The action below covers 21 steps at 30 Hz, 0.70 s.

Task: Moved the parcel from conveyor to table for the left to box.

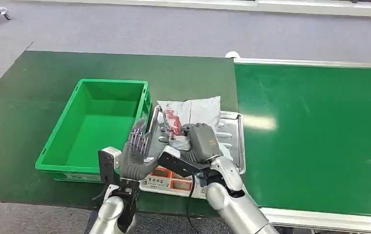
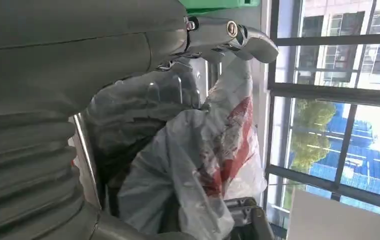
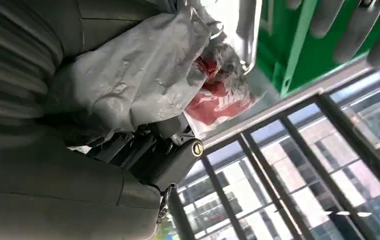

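The parcel (image 1: pixel 193 109), a crumpled grey plastic bag with red print, lies on the metal tray (image 1: pixel 233 141) of a scale on the dark green table. My right hand (image 1: pixel 200 141) rests on its near end and grips it; in the right wrist view the bag (image 3: pixel 128 85) bunches against the palm with the dark fingers (image 3: pixel 168 155) curled under it. My left hand (image 1: pixel 139 151) stands upright just left of the parcel, fingers spread, palm toward it, holding nothing. The left wrist view shows the parcel (image 2: pixel 203 150) close to that hand's thumb (image 2: pixel 230 35).
An empty green box (image 1: pixel 113 82) stands on the table directly left of the scale, touching the tray's edge. The green conveyor belt (image 1: pixel 315 131) runs along the right side. The scale's display panel (image 1: pixel 169 183) faces the table's near edge.
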Available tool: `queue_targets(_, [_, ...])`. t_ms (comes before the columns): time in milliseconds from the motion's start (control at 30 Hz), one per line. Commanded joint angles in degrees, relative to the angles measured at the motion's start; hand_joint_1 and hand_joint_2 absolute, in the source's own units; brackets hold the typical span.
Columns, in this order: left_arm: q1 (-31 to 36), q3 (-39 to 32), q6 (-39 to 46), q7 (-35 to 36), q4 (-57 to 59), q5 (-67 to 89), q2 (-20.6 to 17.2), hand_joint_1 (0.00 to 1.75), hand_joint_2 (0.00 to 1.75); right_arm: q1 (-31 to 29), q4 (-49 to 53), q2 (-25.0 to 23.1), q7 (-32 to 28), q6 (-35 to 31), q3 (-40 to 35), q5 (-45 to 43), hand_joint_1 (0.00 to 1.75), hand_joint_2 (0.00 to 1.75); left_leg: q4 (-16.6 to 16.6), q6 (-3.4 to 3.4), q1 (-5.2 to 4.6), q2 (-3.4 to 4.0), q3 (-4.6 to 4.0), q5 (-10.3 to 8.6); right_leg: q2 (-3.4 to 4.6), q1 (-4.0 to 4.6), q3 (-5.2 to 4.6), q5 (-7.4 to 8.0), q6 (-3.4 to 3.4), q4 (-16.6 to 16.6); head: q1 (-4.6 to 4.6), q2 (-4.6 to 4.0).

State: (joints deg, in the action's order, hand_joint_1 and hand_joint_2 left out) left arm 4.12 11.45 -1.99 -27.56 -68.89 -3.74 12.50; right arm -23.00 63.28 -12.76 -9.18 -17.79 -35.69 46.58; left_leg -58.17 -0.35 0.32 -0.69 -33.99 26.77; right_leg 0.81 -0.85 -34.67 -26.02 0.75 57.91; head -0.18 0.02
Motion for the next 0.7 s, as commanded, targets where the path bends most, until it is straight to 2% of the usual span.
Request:
queue_targets(33, [1.83, -2.11, 0.11, 0.29, 2.45, -0.15, -0.68, 0.0, 1.75, -2.65, -0.89, 0.79, -0.24, 1.51, -5.06, -2.11, 1.75, 1.75, 0.08, -0.02, 0.06, 0.11, 0.18, 0.01, 0.0, 0.08, 0.18, 0.02, -0.07, -0.11, 0.0, 0.0])
queue_targets(67, [1.92, -2.17, 0.12, 0.32, 2.55, -0.19, -0.67, 0.0, 1.75, -2.75, -1.14, 0.6, -0.1, 1.44, -4.85, -2.51, 0.28, 1.75, 0.05, -0.02, 0.01, 0.1, 0.11, 0.0, 0.01, 0.03, 0.08, 0.01, -0.05, -0.04, 0.0, 0.0])
queue_targets(100, [2.07, -2.25, 0.97, -0.12, 2.56, 0.67, -0.75, 0.0, 1.75, -3.09, -1.9, 0.31, 0.39, 1.23, -4.26, -3.38, 0.0, 1.75, 0.04, -0.02, 0.04, 0.09, 0.1, 0.0, 0.0, 0.05, 0.08, 0.02, -0.05, -0.06, 0.0, 0.0])
queue_targets(200, [2.32, -2.18, 2.71, -0.21, 2.21, 3.22, -1.23, 0.0, 1.75, -1.85, -2.05, 0.62, -1.59, 1.46, 0.7, -11.24, 0.0, 1.75, 0.1, -0.03, 0.05, 0.1, 0.19, 0.0, -0.03, 0.08, 0.18, 0.02, -0.08, -0.11, -0.02, 0.0])
queue_targets(233, [2.36, -2.35, 2.79, -0.18, 1.87, 3.73, -1.53, 0.0, 1.75, -0.29, -1.34, 1.24, -5.04, 2.25, 3.78, -17.19, 0.0, 1.75, 0.09, -0.03, 0.05, 0.02, 0.17, -0.02, -0.09, 0.08, 0.17, 0.02, -0.06, -0.11, -0.02, 0.0])
queue_targets(300, [2.49, -2.31, 2.67, -0.01, 1.81, 4.07, -1.93, 0.0, 1.75, 1.05, -0.6, 2.22, -7.56, 3.71, 5.86, -21.23, 0.0, 1.75, 0.14, -0.02, 0.04, -0.11, 0.21, -0.05, -0.23, 0.08, 0.25, 0.0, -0.05, -0.15, -0.02, 0.0])
queue_targets(333, [2.92, -2.13, 2.46, 0.27, 2.29, 4.68, -2.27, 0.0, 1.75, 3.89, 1.45, 2.71, -12.1, 7.12, 10.31, -31.32, 0.0, 1.75, 0.11, -0.01, 0.07, -0.12, 0.19, -0.04, -0.23, 0.11, 0.24, 0.0, -0.04, -0.17, -0.02, 0.0])
queue_targets(367, [3.36, -2.04, 2.34, 0.27, 2.83, 4.83, -2.33, 0.0, 1.75, 5.58, 2.23, 3.67, -14.28, 9.81, 12.3, -36.3, 0.0, 1.75, 0.13, 0.0, 0.03, -0.19, 0.18, -0.06, -0.29, 0.06, 0.22, -0.02, -0.03, -0.14, 0.0, 0.0])
queue_targets(433, [4.12, -1.25, 2.76, -0.38, 3.59, 6.33, -2.71, 0.0, 1.75, 8.77, 4.06, 4.68, -17.06, 11.74, 14.83, -40.87, 0.0, 1.75, 0.18, 0.01, 0.07, -0.33, 0.26, -0.07, -0.44, 0.1, 0.37, -0.03, -0.02, -0.24, -0.02, 0.0])
queue_targets(500, [4.28, -1.07, 2.86, -0.47, 3.6, 6.72, -2.77, 0.0, 1.75, 10.38, 5.02, 5.11, -17.77, 12.19, 15.44, -41.83, 0.0, 1.75, 0.17, 0.02, 0.06, -0.39, 0.26, -0.07, -0.52, 0.1, 0.4, -0.05, -0.03, -0.25, 0.0, 0.0])
queue_targets(533, [4.54, 0.28, 3.45, -0.73, 3.55, 9.11, -3.56, 0.0, 1.75, 11.84, 6.58, 4.81, -18.77, 14.43, 16.23, -45.0, 0.0, 1.75, 0.15, 0.01, 0.03, -0.33, 0.23, -0.05, -0.43, 0.06, 0.33, -0.04, -0.02, -0.2, -0.02, 0.0])
queue_targets(633, [6.05, 3.3, 4.53, 0.33, 3.86, 17.09, -5.32, 0.0, 1.75, 14.88, 9.33, 4.2, -20.89, 15.57, 17.89, -49.16, 0.0, 1.75, 0.08, 0.02, 0.01, -0.21, 0.13, 0.01, -0.28, 0.03, 0.18, -0.04, -0.02, -0.11, -0.02, 0.0])
queue_targets(700, [6.98, 2.85, 4.08, 0.66, 4.58, 18.57, -5.06, 0.0, 1.75, 15.44, 10.22, 4.42, -20.96, 16.13, 17.92, -49.99, 0.0, 1.75, 0.08, 0.0, 0.05, -0.3, 0.14, 0.01, -0.39, 0.07, 0.23, -0.05, -0.04, -0.13, -0.02, 0.0])
